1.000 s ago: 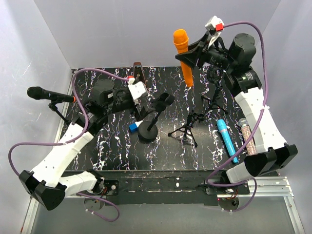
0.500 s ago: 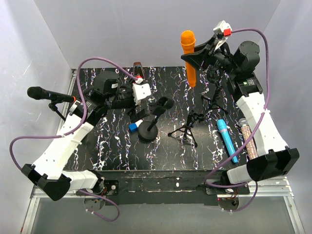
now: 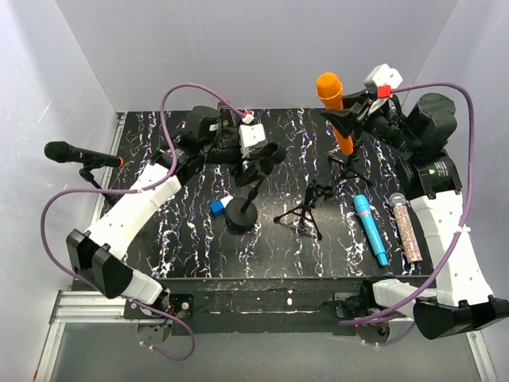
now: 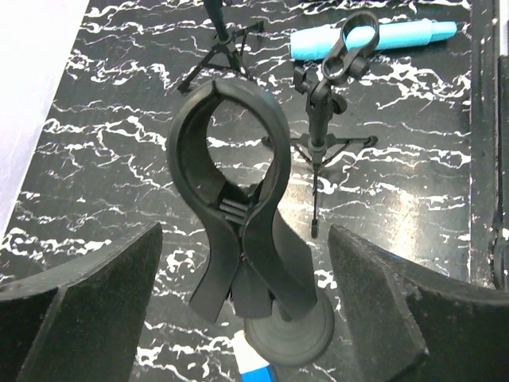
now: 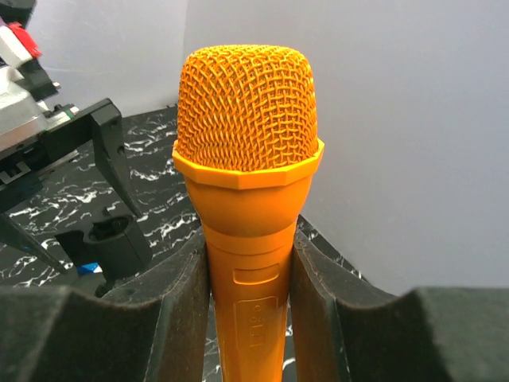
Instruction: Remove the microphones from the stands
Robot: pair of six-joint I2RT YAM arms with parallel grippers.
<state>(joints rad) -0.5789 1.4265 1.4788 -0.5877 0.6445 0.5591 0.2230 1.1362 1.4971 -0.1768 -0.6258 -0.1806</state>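
The orange microphone is held upright in the air over the back right of the table, free of every stand. My right gripper is shut on its handle; in the right wrist view the fingers press both sides of the microphone. The black clip stand with a round base stands mid-table, its clamp holding nothing. My left gripper is open, and in the left wrist view it has its jaws wide apart on either side of the clamp, not touching it.
A black microphone sits on a stand at the left edge. Two small tripod stands stand right of centre. A blue microphone and a glittery one lie at the right. A small blue-white block lies by the round base.
My right gripper has carried the orange microphone to the right. My left gripper has moved right and now straddles the clamp of the round-base stand.
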